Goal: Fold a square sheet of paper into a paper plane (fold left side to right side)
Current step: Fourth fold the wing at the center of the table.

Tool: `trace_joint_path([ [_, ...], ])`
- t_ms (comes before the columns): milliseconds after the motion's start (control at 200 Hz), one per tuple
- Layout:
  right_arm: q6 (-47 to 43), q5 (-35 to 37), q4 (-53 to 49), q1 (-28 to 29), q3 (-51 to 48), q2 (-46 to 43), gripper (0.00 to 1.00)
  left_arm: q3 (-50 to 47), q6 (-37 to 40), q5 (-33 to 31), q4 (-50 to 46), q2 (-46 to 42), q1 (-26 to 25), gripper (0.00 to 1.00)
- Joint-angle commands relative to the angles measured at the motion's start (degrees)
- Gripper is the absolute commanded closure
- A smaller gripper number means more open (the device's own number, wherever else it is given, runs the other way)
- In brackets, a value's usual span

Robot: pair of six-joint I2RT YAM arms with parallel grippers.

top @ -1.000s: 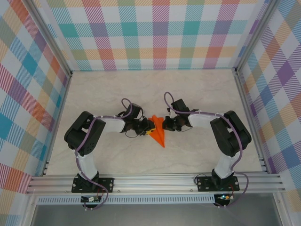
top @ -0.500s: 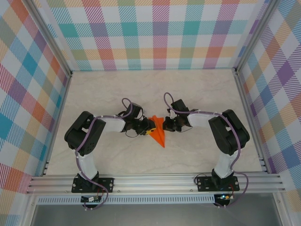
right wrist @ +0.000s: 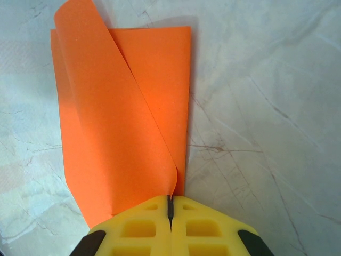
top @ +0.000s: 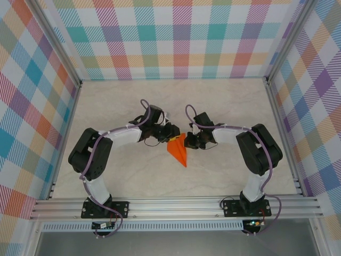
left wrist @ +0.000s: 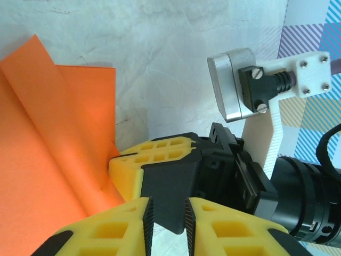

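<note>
paper (top: 179, 151): orange, folded into a narrow wedge, tip toward 5 o'clock in the top view; one flap curls up off the rest; lies mid-bench
right fingers (right wrist: 154, 210): clenched on the paper's edge, at its 2 o'clock in the top view
left fingers (left wrist: 128, 208): slightly parted, nothing in the gap; raised several cm above the paper at its 11 o'clock
bench (top: 122, 101): pale, marble-look
walls (top: 181, 37): plaid
</note>
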Motion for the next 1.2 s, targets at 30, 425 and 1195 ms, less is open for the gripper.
trace_joint_path([
  [30, -1.19, 2.32, -3.98, -0.16, -0.27, 2.35, 0.97, 1.72, -0.41, 2.84, 0.34, 3.51, -1.12, 0.77],
  [425, -1.27, 2.33, -4.45, -0.11, 0.08, 2.34, 0.97, 3.43, -2.77, 5.07, 4.85, 9.24, -1.65, 0.78],
  [1195, -1.74, 2.76, -5.35, 0.0, 0.69, 2.39, 0.97, -1.24, -1.53, 0.81, 4.31, 11.4, -1.02, 0.81],
])
